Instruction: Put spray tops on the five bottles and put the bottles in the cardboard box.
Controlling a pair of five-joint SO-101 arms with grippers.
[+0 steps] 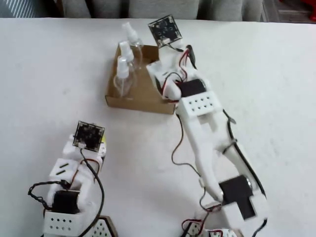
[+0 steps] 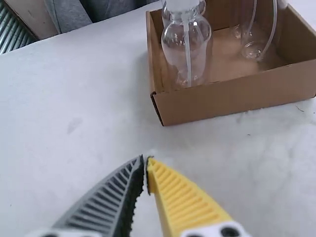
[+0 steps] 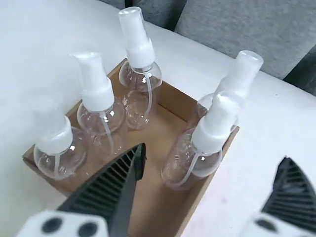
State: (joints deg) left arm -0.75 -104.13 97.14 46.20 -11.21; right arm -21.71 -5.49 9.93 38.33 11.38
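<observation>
The cardboard box [image 3: 155, 193] holds several clear bottles, each with a white spray top. One bottle [image 3: 197, 153] stands at the box's corner between the spread fingers of my right gripper [image 3: 213, 155], which is open and touches nothing. Other bottles [image 3: 98, 111] [image 3: 138, 74] stand deeper in the box. In the high view the right arm [image 1: 197, 103] hangs over the right side of the box [image 1: 140, 96]. My left gripper [image 2: 146, 165] is shut and empty, low over the table, well short of the box [image 2: 237, 96]. It sits at the lower left [image 1: 102, 143].
The white table [image 1: 256, 74] stretches wide around the box. Grey chair backs [image 1: 163, 7] line its far edge. Loose black cables [image 1: 37, 190] trail beside the left arm's base.
</observation>
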